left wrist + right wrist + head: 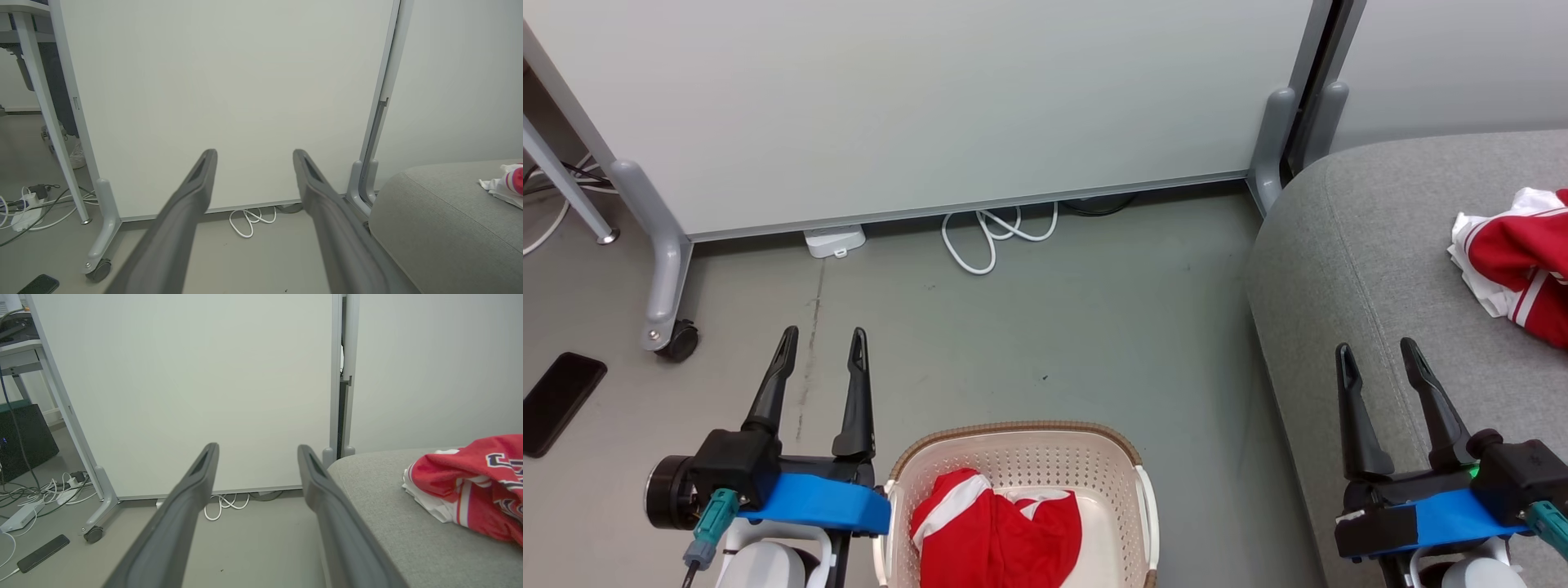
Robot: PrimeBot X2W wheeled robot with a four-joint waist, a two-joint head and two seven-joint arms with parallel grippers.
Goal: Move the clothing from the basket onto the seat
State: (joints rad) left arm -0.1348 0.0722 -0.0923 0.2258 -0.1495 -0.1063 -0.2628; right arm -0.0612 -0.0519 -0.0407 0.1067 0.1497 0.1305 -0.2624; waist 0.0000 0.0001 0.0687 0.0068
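Phone: a dark phone [560, 400] lay flat on the floor [1045, 327] at the far left, near a caster of the panel.
Panel: a pale rolling partition panel [931, 106] stood upright across the back.
Left gripper: the left gripper [823, 335] hovered over the floor just left of the basket. Its fingers [772, 384] were spread wide with nothing between them and pointed toward the panel.
Cable: a white cable [992, 241] lay in loose loops at the foot of the panel.
Basket: the basket [1013, 427] stood on the floor at the bottom centre, between the two grippers, with bare floor between it and the seat.
Red garment: one red garment [996, 531] lay bunched inside the basket toward its left side, a white band showing.
Seat: the grey seat [1339, 269] took up the right side, its rounded corner beside the panel's foot.
Right gripper: the right gripper [1376, 349] hung over the seat's near part, its fingers [1353, 408] wide apart and empty.
Lettered garment: the lettered garment [1523, 261] lay crumpled on the seat at the far right, apart from the right gripper and cut by the picture's edge. The right wrist view showed dark white-edged letters on it.
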